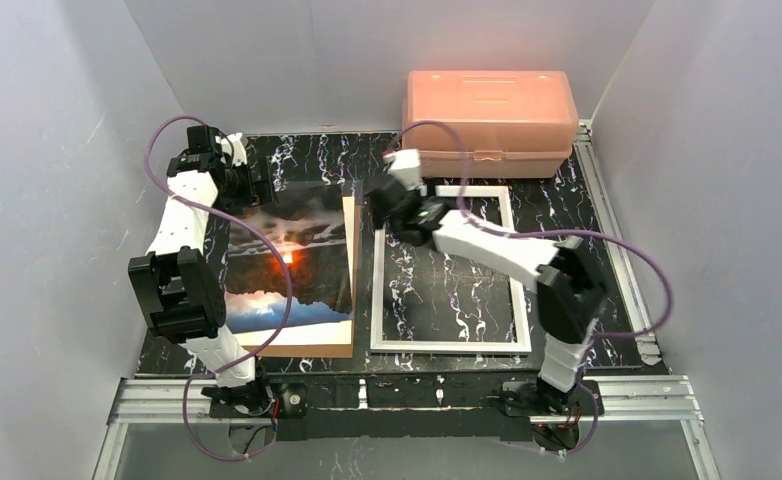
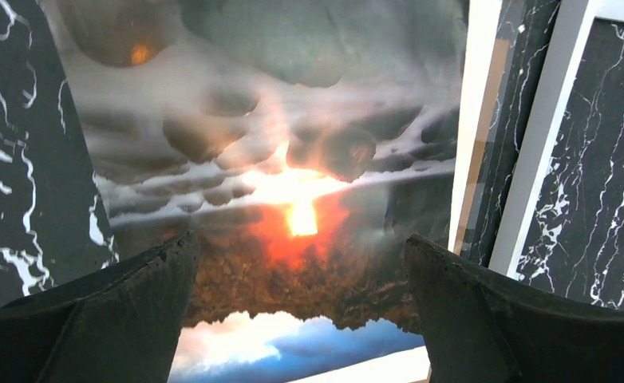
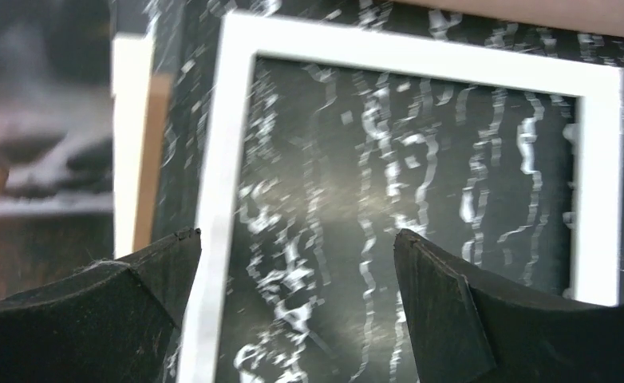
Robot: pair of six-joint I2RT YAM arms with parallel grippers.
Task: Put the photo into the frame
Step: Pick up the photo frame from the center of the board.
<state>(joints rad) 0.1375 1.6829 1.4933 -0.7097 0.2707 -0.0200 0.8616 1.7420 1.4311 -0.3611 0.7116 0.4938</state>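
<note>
The photo (image 1: 287,255), dark clouds with an orange-red glow and a blue-white bottom strip, lies flat on a brown backing board (image 1: 348,262) at the left of the table. It fills the left wrist view, photo (image 2: 293,159). The white frame (image 1: 378,290) lies flat to its right with marbled table showing through its pane; frame (image 3: 213,199) in the right wrist view. My left gripper (image 1: 257,190) hovers over the photo's far edge, open and empty; left gripper (image 2: 301,243). My right gripper (image 1: 379,208) hangs open above the frame's far-left corner, holding nothing; right gripper (image 3: 297,235).
A pink plastic box (image 1: 489,120) stands at the back, just beyond the frame. Black marbled table (image 1: 587,220) is ringed by white walls. Metal rails run along the right edge (image 1: 617,260) and the near edge.
</note>
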